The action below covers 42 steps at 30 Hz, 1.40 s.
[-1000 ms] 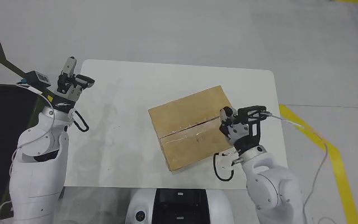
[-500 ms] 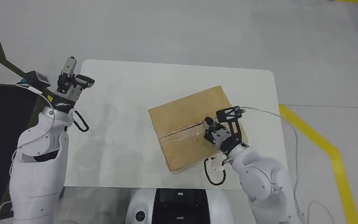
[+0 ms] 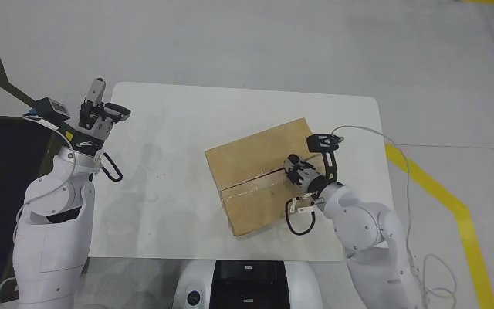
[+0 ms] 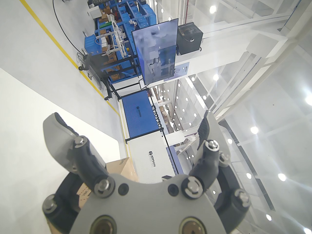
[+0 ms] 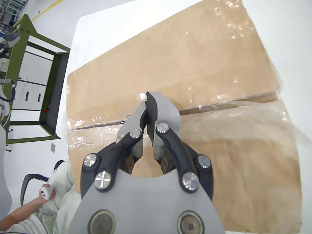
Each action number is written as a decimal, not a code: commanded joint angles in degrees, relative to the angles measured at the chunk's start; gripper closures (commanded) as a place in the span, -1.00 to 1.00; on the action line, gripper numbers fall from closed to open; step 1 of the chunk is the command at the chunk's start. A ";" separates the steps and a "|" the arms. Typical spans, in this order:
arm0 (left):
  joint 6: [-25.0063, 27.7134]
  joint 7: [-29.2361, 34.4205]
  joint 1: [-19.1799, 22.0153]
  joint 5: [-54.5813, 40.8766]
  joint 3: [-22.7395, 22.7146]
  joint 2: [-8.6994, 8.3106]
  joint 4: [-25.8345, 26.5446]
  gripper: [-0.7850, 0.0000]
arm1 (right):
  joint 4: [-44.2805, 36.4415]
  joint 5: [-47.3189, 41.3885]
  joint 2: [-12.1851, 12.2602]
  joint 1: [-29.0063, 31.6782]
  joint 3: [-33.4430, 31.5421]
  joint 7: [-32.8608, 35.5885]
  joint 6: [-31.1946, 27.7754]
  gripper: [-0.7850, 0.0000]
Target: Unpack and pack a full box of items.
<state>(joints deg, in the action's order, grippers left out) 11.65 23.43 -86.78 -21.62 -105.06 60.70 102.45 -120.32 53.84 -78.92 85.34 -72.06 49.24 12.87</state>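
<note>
A sealed cardboard box [image 3: 258,166] [image 5: 182,57] sits askew on the white surface [image 3: 170,178], toward 3 o'clock from its middle, with one corner pointing to 1 o'clock. Clear packing tape [image 5: 97,125] runs along the seam [image 3: 247,184] between the two top flaps, wrinkled and glossy. A dark gap [image 5: 219,107] shows in the seam on the stretch toward the box's 3 o'clock edge. The right jaws are together, their tips resting on the box top at the seam, on the 3 o'clock half of the lid. A pale speck sits at the tips, too small to identify. The right arm [image 3: 355,224] comes in from 5 o'clock with a thin cable [image 3: 363,133] arcing above it. The left jaws are apart and empty, held by the surface's 10 o'clock corner, well apart from the box and pointing up toward a hanging screen [image 4: 158,52]. A green metal frame [image 5: 31,79] stands beside the surface, and a yellow floor line [image 3: 432,193] runs past at 4 o'clock
</note>
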 commanded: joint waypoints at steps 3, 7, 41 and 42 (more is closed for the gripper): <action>0.00 0.00 0.00 0.01 0.00 0.00 0.01 -1.00 | -0.66 2.03 0.16 -0.05 -0.06 1.27 2.70 1.00; 0.00 0.00 0.00 0.01 0.00 0.00 0.01 -1.00 | 0.30 2.61 0.21 -1.32 0.03 2.80 4.50 1.00; 0.00 0.00 0.00 0.01 0.00 0.00 0.01 -1.00 | 5.29 -2.50 0.83 -5.31 -6.86 0.39 12.00 1.00; 0.00 0.00 0.00 0.01 0.00 0.00 0.01 -1.00 | 5.30 -2.71 0.86 -5.35 -7.11 0.33 12.26 1.00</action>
<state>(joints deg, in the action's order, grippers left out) 11.65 23.43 -86.78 -21.62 -105.06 60.70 102.45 -115.05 51.35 -78.09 80.03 -78.90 49.61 24.87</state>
